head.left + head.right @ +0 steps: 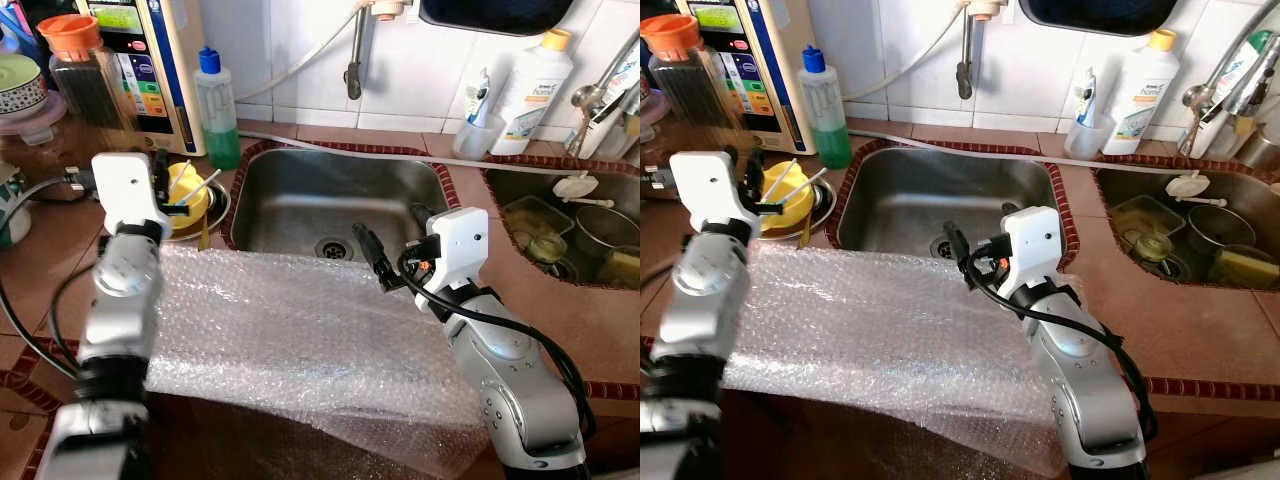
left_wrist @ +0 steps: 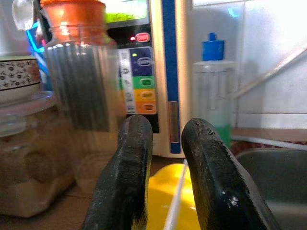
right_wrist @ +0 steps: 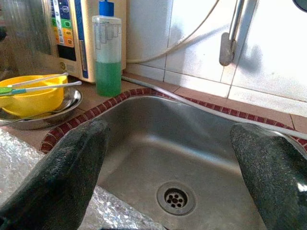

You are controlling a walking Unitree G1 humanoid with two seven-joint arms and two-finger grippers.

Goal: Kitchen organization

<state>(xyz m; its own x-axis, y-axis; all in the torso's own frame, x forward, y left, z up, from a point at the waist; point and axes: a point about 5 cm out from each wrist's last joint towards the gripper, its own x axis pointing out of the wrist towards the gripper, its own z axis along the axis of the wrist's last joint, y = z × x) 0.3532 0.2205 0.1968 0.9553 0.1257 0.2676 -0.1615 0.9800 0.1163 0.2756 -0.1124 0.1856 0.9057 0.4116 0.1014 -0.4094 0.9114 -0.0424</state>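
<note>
1 sheet of bubble wrap (image 1: 300, 330) is lying mid-frame between 2 grippers: left gripper (image 2: 165, 158) hovering narrow over 1 yellow bowl (image 1: 190, 195), right gripper (image 3: 168, 158) gaping wide above the sink (image 1: 300, 200).

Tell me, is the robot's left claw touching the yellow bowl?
Cannot tell. In the left wrist view, the left gripper hovers in front of the yellow bowl, with no clear contact or gap.

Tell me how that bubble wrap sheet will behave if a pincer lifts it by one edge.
The bubble wrap sheet already sags over the counter edge, so it probably droops, floppy. Thin and see-through, it likely weighs little and may slip through smooth fingers.
</note>
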